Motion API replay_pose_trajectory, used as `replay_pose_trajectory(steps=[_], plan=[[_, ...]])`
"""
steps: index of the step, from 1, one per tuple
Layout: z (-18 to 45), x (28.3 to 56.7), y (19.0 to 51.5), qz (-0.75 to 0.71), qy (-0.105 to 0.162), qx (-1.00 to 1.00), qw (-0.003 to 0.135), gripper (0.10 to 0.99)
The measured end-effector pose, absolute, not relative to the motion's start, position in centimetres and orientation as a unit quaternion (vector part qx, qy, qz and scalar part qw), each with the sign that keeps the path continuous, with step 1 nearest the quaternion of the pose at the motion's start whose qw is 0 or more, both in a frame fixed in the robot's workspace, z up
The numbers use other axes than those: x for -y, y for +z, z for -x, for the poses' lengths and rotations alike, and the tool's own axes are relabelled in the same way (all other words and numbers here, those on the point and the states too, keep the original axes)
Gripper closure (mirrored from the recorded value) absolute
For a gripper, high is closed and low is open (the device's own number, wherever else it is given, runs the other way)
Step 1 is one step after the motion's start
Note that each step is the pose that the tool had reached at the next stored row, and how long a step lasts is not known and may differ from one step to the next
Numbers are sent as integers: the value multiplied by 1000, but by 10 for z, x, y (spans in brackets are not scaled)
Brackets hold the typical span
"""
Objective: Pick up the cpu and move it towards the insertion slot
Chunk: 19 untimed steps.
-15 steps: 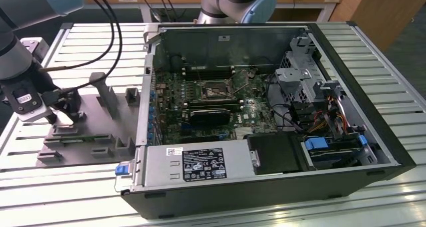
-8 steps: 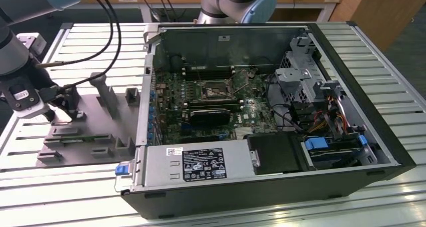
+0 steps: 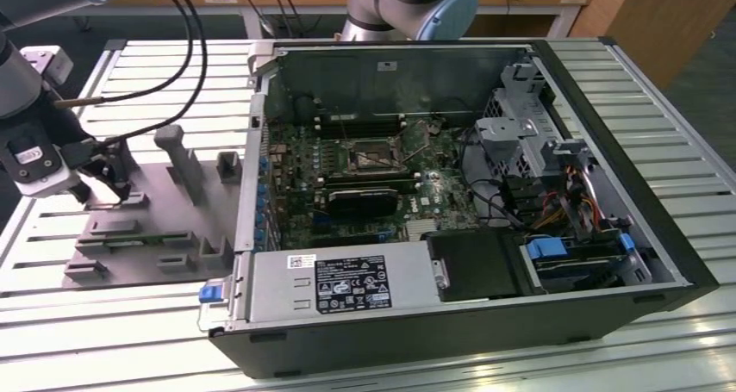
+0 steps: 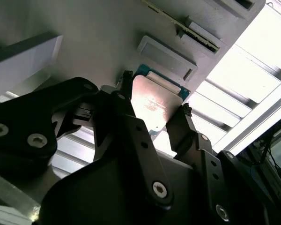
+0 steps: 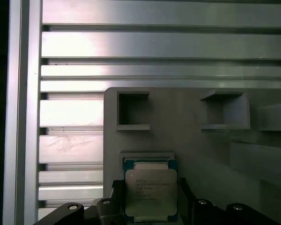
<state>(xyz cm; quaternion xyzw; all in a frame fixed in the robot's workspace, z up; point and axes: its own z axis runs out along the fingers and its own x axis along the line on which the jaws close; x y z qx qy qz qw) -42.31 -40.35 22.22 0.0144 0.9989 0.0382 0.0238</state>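
The black two-fingered gripper (image 4: 155, 93) clenches the flat silver square cpu (image 4: 152, 108) by opposite edges, seemingly to spare its face; both sit low over the grey plastic fixture block (image 5: 178, 122).

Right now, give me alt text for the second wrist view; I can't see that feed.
The cpu is held shiny side up over the grey fixture plate, between the black gripper's fingers. The pale slatted table shows beyond the plate's edge.
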Motion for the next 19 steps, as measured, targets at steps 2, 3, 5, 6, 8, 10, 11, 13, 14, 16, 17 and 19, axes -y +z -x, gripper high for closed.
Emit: replay_pose_trajectory(steps=[2,3,5,6,8,10,11,13,14,16,17,19], plan=[[423,404,227,-14,39,-999,24,549],[423,404,229,-14,40,-999,24,549],[423,404,234,-14,41,-999,24,549],[423,404,237,-13,41,-999,24,549],[423,404,242,-13,41,-999,24,549],[423,404,247,-13,42,-999,24,549],[423,404,250,-13,42,-999,24,549],[423,404,254,-13,42,-999,24,549],[423,404,257,-13,42,-999,24,549],[423,404,262,-13,42,-999,24,549],[423,404,265,-13,42,-999,24,549],[423,404,270,-13,42,-999,24,549]])
